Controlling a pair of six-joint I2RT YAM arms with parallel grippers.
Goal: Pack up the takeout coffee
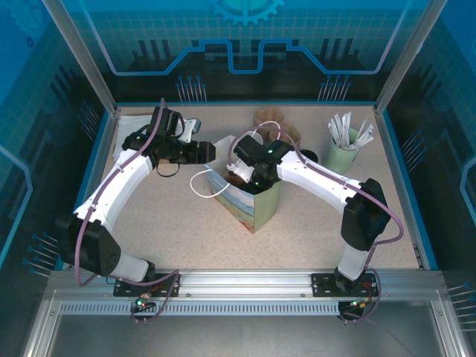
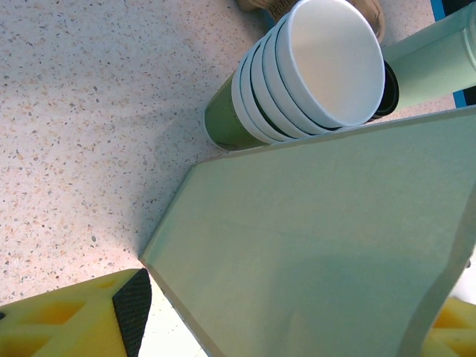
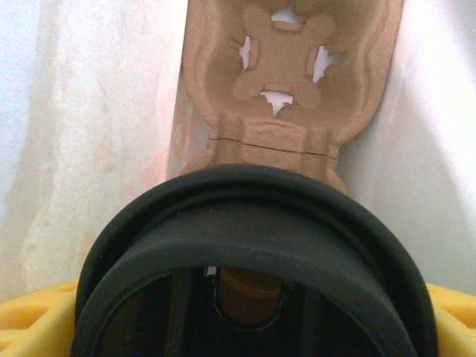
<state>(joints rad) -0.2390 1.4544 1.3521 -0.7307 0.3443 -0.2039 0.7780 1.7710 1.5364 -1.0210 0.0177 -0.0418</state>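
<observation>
Your right gripper (image 3: 245, 323) clamps the takeout coffee (image 3: 253, 223) over the carrier (image 3: 286, 141). Your left gripper (image 2: 264, 323), jaws apart, straddles the bag (image 2: 312, 223) wall, probably steadying it.

Both arms reach in toward each other: left arm (image 1: 111, 186) elbow-bent, wrist angled down, left gripper (image 1: 207, 152) with fingers wide apart; right arm (image 1: 327, 182) wrist pitched down, right gripper (image 1: 239, 175) clamped across the takeout coffee (image 3: 253, 245).
</observation>
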